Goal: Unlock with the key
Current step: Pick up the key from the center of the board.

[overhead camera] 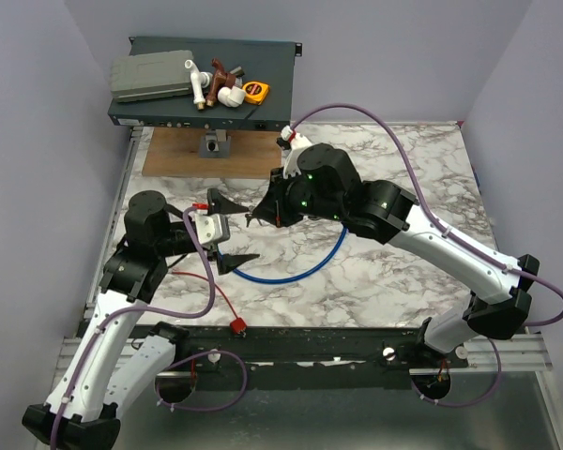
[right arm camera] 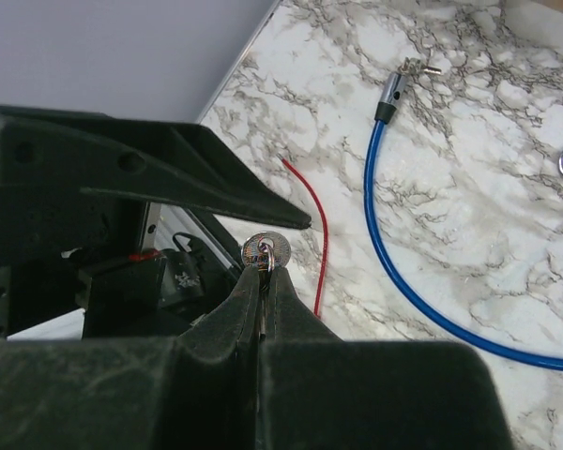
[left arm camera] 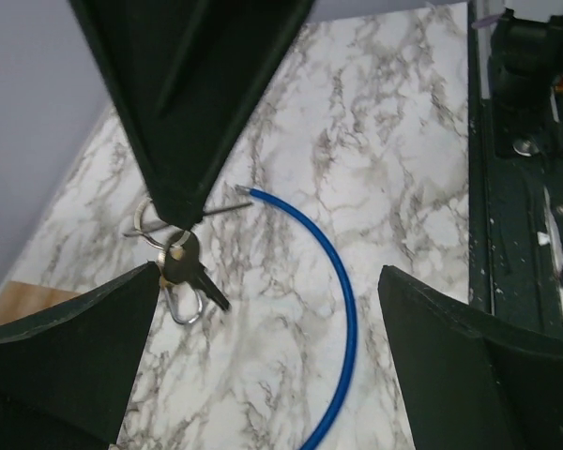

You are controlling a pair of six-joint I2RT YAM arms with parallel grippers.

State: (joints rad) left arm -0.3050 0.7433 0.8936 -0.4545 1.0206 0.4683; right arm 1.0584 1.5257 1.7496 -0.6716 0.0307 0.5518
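My right gripper [right arm camera: 266,274] is shut on a small key [right arm camera: 267,250] with a round silver head and a ring through it. In the left wrist view the same key bunch [left arm camera: 186,267] hangs under the right fingers [left arm camera: 183,112], with rings and a small carabiner [left arm camera: 184,307] well above the marble. My left gripper [overhead camera: 233,232] stands wide open beside it, with nothing between its fingers [left arm camera: 70,347]. The blue cable lock [overhead camera: 296,272] curves across the table, and its metal end [right arm camera: 392,92] lies free.
A thin red cord [overhead camera: 211,286] runs to a small red tag [overhead camera: 235,325] at the near table edge. A wooden board [overhead camera: 183,153] carries a grey metal piece [overhead camera: 213,143]. Behind it, a dark shelf [overhead camera: 277,70] holds a grey box and fittings.
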